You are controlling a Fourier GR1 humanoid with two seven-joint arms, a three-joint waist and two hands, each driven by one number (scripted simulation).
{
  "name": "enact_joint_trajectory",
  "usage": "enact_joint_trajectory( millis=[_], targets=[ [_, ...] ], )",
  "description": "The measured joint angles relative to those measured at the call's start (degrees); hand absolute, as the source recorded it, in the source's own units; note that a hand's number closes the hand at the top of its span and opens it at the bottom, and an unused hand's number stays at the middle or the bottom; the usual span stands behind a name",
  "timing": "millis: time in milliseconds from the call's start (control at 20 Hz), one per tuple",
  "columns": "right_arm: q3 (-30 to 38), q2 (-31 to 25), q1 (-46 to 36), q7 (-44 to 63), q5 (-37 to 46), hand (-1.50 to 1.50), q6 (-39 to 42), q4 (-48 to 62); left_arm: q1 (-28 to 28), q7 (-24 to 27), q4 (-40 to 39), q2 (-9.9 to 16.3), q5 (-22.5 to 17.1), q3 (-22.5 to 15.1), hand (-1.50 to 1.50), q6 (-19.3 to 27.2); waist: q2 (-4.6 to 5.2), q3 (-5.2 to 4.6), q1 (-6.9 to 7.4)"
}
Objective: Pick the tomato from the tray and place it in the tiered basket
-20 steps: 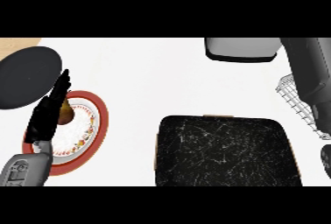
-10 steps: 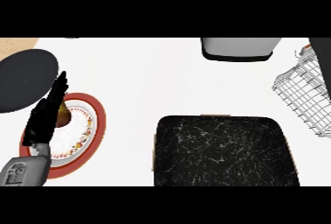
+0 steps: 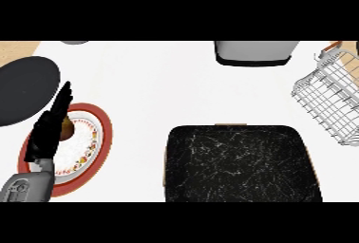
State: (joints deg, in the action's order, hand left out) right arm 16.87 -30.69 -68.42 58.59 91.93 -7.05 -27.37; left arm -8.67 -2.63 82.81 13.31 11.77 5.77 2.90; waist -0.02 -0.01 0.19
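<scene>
The left hand (image 3: 48, 130) rests at the view's left with its fingers straight and relaxed, lying over the left part of a red-rimmed plate (image 3: 98, 142). A small brownish object (image 3: 67, 129) shows on the plate just beside the fingers; what it is cannot be told. The right hand shows nowhere in the view.

The black tray (image 3: 242, 163) fills the lower middle and runs to the bottom edge of the scene. No tomato can be made out on its dark surface or anywhere else. The wire tiered basket (image 3: 329, 97) sits tilted at the right edge, partly cut off by it. A grey and black appliance (image 3: 254, 52) stands at the top edge, and a dark round disc (image 3: 24, 88) lies at the far left, near the plate.

A broad stretch of white counter (image 3: 154, 85) lies open between plate, tray, appliance and basket.

Compared with half a second ago, the basket shows a little further left; plate, tray and left hand sit as before.
</scene>
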Motion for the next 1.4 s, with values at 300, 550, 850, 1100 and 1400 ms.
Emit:
enact_joint_trajectory(
  millis=[300,550,850,1100,1400],
  targets=[
    [2.8,-0.1,4.9,-2.7,-5.8,1.5,1.0,-5.4,0.0,-0.3,0.3,0.6,-0.3,0.8,0.0,-0.7,-0.13,0.01,-0.31],
    [7.2,0.6,8.2,-3.5,-11.8,-1.5,-0.2,-8.4,-0.3,-1.2,1.0,0.4,-0.3,0.9,0.0,-0.9,-0.06,0.03,-0.33],
    [10.5,3.4,14.9,-3.3,-17.2,-1.5,-4.5,-13.5,1.0,-1.3,2.4,-0.3,0.4,0.3,0.0,-0.4,-0.08,0.02,-0.27],
    [10.7,4.8,18.7,-4.0,-18.7,-1.5,-9.3,-21.0,1.4,-1.5,2.6,-0.5,0.6,0.0,0.0,-0.8,-0.13,0.02,-0.41],
    [9.4,4.8,21.0,-2.4,-16.8,-1.5,-12.3,-30.6,1.0,-3.2,4.0,-0.3,0.3,0.5,0.0,-1.1,-0.19,-0.01,-0.4]
  ],
)
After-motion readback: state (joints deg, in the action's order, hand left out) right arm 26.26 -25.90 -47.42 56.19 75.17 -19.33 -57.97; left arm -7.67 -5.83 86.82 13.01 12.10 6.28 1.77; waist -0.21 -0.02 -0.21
